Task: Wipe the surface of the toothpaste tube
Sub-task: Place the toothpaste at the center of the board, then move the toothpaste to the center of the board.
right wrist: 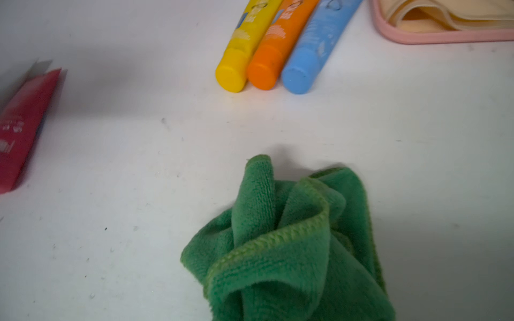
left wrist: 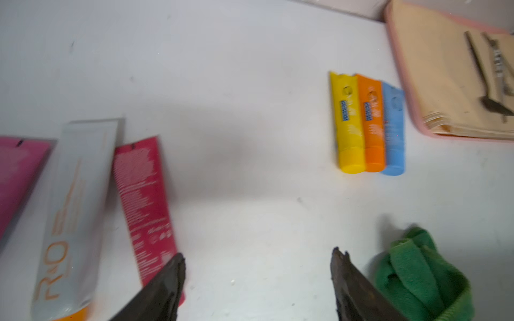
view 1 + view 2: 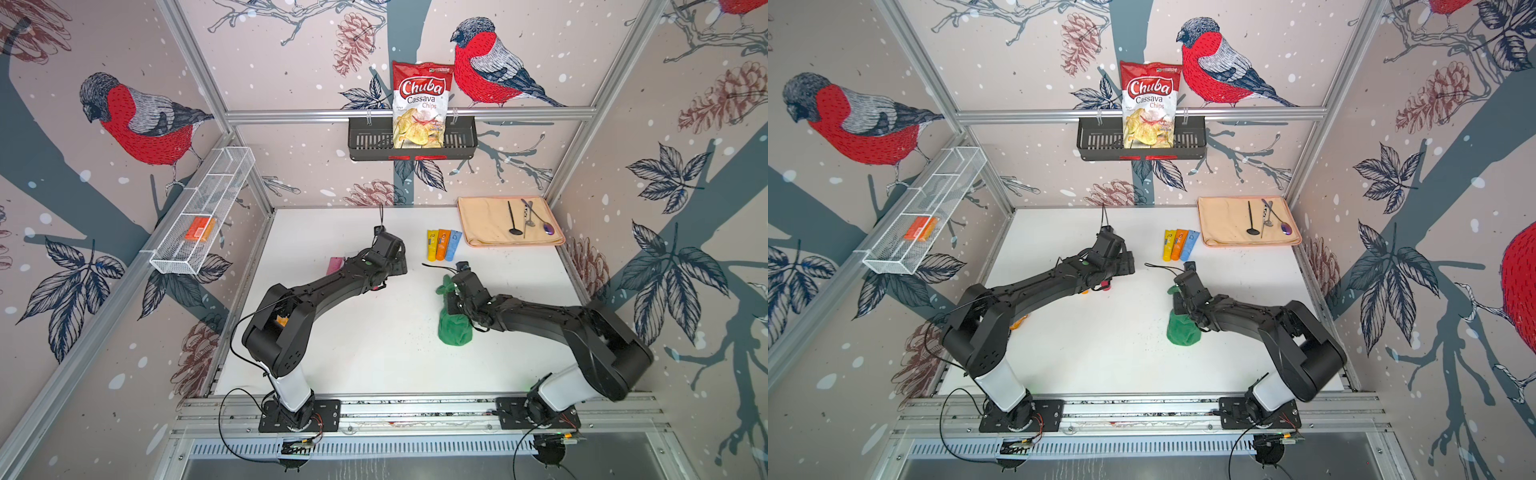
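You look into a booth whose walls [image 3: 291, 62] carry pale wallpaper printed with red-breasted birds [image 3: 141, 120], pine cones [image 3: 353, 41] and dark branches. Aluminium frame bars [image 3: 291, 115] run up the corners and across the back wall, where a black basket [image 3: 461, 141] hangs. A white wire shelf [image 3: 224, 183] sits on the left-hand wall. The desk [image 3: 353, 365] is white, evenly lit, lightly speckled.

I see a chip bag [image 3: 422, 104] standing in the black basket [image 3: 365, 141] on the bk wall. A white wire basket [image 3: 203, 208] hangs on the wall to my L w/ an orange box [image 3: 199, 229] in it. In the far R corner of the white table [image 3: 332, 232] lies a tan mat [image 3: 486, 220] w/ a black spoon [image 3: 513, 218], a silver tool [image 3: 528, 216] & a purple spoon [image 3: 548, 228] on top.
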`<action>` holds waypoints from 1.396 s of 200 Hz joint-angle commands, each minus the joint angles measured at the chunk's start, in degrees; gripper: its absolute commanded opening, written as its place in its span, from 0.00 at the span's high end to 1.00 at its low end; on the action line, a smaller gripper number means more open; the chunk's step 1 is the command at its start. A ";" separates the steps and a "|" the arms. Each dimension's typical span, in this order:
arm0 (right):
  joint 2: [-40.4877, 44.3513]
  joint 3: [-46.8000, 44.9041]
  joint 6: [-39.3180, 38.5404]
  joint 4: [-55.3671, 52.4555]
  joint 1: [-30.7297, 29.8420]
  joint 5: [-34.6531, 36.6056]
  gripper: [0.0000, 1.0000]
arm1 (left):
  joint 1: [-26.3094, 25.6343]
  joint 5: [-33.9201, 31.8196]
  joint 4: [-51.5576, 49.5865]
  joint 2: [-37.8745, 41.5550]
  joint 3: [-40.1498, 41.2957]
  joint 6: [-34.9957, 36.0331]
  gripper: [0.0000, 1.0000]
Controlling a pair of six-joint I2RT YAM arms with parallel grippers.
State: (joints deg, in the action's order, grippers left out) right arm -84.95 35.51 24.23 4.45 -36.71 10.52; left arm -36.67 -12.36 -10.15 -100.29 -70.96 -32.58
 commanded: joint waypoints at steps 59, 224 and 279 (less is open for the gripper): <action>7.43 -6.73 3.47 6.27 7.16 -5.35 0.91 | -3.30 2.67 -0.53 -19.10 -21.83 6.42 0.22; 1.29 -2.46 2.02 4.43 5.63 -6.74 0.90 | -3.94 0.32 -5.78 -40.46 -43.06 12.37 0.51; 1.01 -2.22 1.93 4.25 5.26 -6.52 0.90 | -3.96 -1.65 -7.85 -41.74 -43.13 12.62 0.58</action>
State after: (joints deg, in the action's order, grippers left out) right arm -83.66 32.80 26.89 8.64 -31.18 4.23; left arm -40.58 -12.53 -15.90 -141.56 -113.73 -20.73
